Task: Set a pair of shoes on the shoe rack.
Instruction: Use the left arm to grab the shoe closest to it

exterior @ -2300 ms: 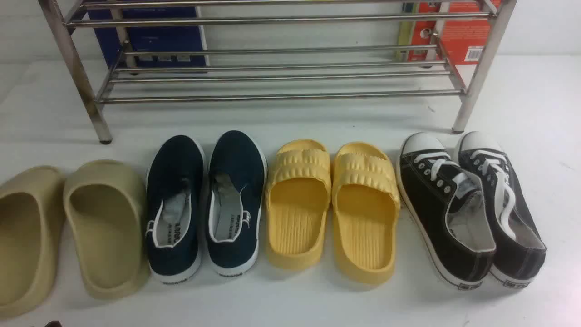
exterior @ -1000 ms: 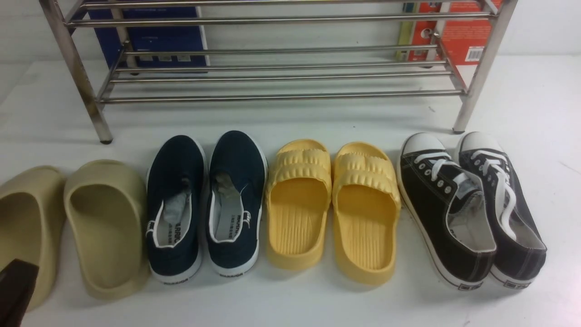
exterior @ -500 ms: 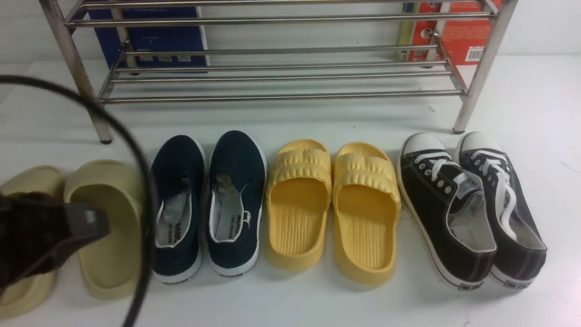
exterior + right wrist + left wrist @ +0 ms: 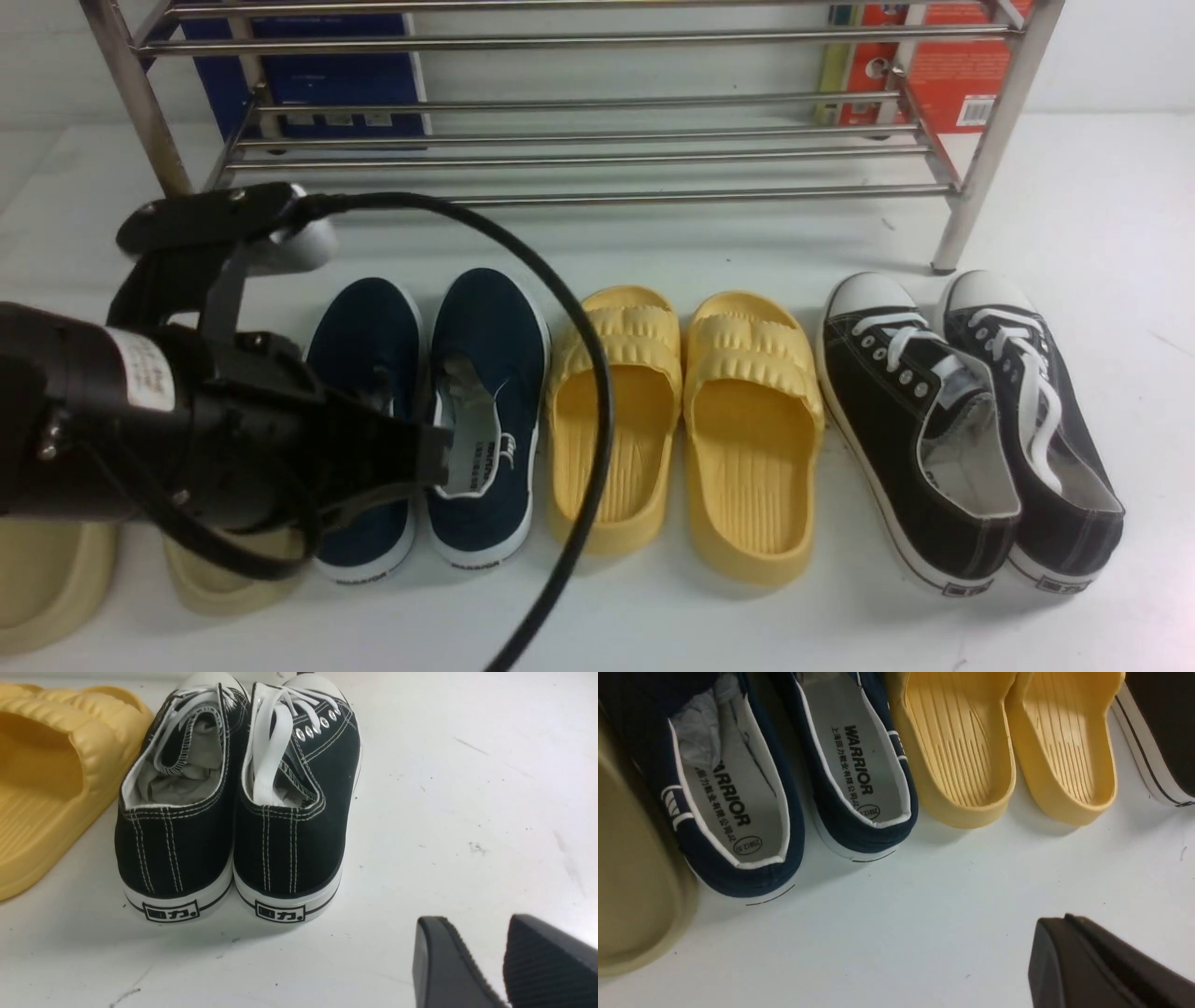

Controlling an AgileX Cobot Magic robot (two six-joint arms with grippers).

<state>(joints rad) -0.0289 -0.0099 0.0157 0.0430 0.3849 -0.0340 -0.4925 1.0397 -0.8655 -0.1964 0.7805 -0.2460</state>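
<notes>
The pair of navy blue canvas slip-on shoes with white rubber soles (image 4: pixel 490 336) stands side by side on the white table (image 4: pixel 672 625), in a row between two beige foam slides (image 4: pixel 219 583) and two yellow ribbed slides (image 4: pixel 752 439); none of it is on the wide shiny steel shoe rack of thin horizontal bars (image 4: pixel 653 197), which stands beyond the row and bare of shoes in what shows. Each navy shoe lies with its long axis running from the robot towards the rack, toe at the rack end, open heel nearest the arms. The left gripper (image 4: pixel 415 457) hangs over the heel half of the pair, crossing the left-hand shoe in the front view with its tip near the mouth of the other; from the left wrist view both grey-white insoles lie just ahead of the fingers and a strip of bare table shows between; its jaws are pressed together, clamped on nothing, so they would probably need to part before any grasp. The right gripper (image 4: pixel 503 952) has its fingers apart and empty, low behind the black lace-up sneakers with white toe caps (image 4: pixel 224 826), with the yellow slides between it and the navy pair; the left arm is plainly the nearer one.
</notes>
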